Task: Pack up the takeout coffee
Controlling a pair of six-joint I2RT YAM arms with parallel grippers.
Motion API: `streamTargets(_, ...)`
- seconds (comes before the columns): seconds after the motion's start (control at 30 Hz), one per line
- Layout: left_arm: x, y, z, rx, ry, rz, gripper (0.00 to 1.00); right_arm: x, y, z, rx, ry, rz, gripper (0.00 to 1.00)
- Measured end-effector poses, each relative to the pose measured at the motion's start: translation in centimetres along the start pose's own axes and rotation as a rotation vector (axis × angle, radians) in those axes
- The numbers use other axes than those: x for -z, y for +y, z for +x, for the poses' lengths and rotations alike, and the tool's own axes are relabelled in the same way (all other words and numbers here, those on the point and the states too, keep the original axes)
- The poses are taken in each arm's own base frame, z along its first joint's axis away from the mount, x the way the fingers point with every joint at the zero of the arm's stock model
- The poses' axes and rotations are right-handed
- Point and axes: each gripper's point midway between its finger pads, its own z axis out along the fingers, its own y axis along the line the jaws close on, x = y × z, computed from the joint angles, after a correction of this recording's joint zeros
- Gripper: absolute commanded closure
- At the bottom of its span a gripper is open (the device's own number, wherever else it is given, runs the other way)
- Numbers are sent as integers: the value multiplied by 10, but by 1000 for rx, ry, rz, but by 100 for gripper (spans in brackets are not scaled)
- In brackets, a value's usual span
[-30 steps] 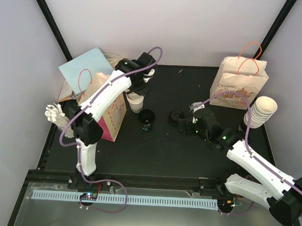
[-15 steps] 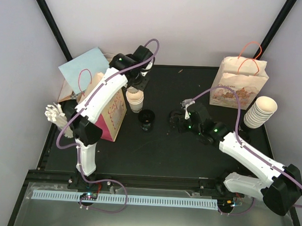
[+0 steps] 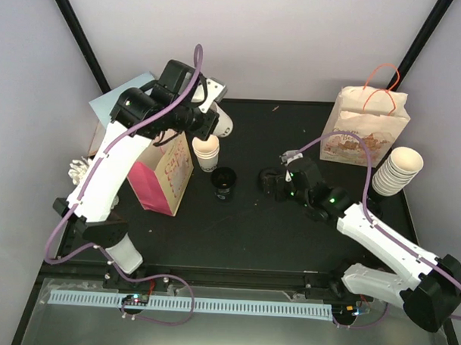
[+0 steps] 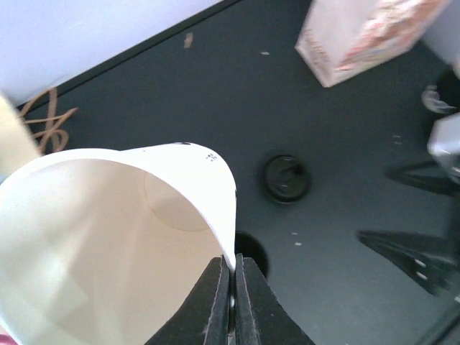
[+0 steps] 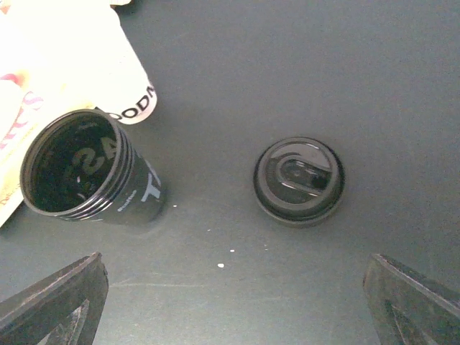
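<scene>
Left claw (image 4: 233,272) is pressed together on the rim of a white paper cup (image 4: 108,237), one finger inside and one outside. It holds the cup tilted in the air at the upper left of the overhead view, above the stack of cups (image 3: 207,153) and beside the open pink bag (image 3: 163,181). Right claw (image 5: 236,260) is spread wide and holding nothing, poised low over the black lid (image 5: 298,181), which lies flat on the table near the centre. The black cup (image 5: 86,169) stands just left of the lid.

The step in hand looks like pulling one cup off the stack. Next, the cup probably has to be turned upright and either stood on the table or lowered into the pink bag without the thin rim slipping from the pinch. The right arm seems ready to close on the lid.

A second ago the left arm was reaching down at the stack. It has since swung up and back with the cup. The right arm has edged closer to the lid, its jaws unchanged.
</scene>
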Motion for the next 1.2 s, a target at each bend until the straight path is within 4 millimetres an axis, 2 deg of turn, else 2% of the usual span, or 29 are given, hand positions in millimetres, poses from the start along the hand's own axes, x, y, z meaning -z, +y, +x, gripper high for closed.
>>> streamTargets(0.1,13,-26,3,-24,-21,101,96,5,-8,-3,-4,-22,40,0)
streamTargets(0.23,19,-64,22,-71,11,216,96,19,-21,-12,-29,-78,104,0)
streamTargets(0.47,29,-124,66,-169,83,359,96,28,-46,-14,-75,-105,222,0)
streamTargets(0.6,44,-153,89,-234,91,419,96,30,-59,-11,-97,-104,266,0)
streamTargets(0.7,48,-167,109,-285,111,424,96,34,-65,-8,-115,-108,280,0)
streamTargets(0.87,29,-174,145,-343,196,359,96,37,-68,-6,-127,-116,279,0)
streamTargets(1.2,-22,-193,180,-429,334,241,94,31,-63,3,-124,-80,252,0)
